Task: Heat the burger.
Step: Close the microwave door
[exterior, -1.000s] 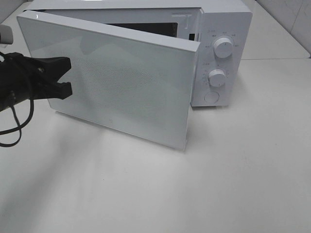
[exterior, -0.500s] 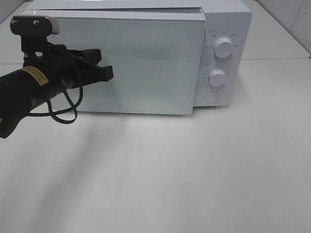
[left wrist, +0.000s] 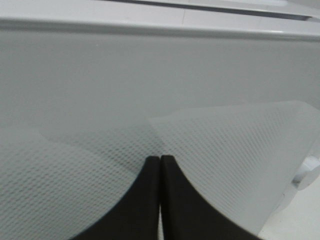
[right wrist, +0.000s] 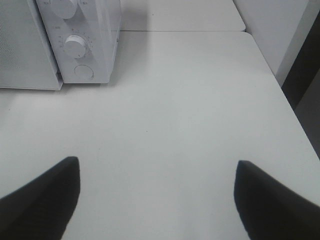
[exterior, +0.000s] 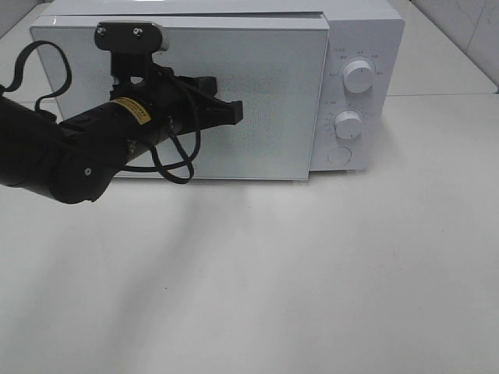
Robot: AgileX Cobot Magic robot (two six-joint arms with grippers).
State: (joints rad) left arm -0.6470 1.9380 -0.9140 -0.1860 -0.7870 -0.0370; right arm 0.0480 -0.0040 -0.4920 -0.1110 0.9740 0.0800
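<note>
The left fingers [left wrist: 150,200], pressed together and empty, touch the nearly shut door [exterior: 265,93] of the 1 microwave [exterior: 366,31]; the right fingers [right wrist: 45,195] hang wide apart, empty, over the counter [exterior: 312,273]. The burger is out of sight, presumably inside. Pushing harder could shove the microwave back; a door not latched would stop heating. I count 2 knobs [exterior: 358,75], 1 button [exterior: 339,155].

Glossy white microwave door [exterior: 273,86], matt table [exterior: 312,296]

Left tool [exterior: 232,113] — jaws together — pushes at the nearly shut door [exterior: 273,125] of the microwave [exterior: 366,31].
</note>
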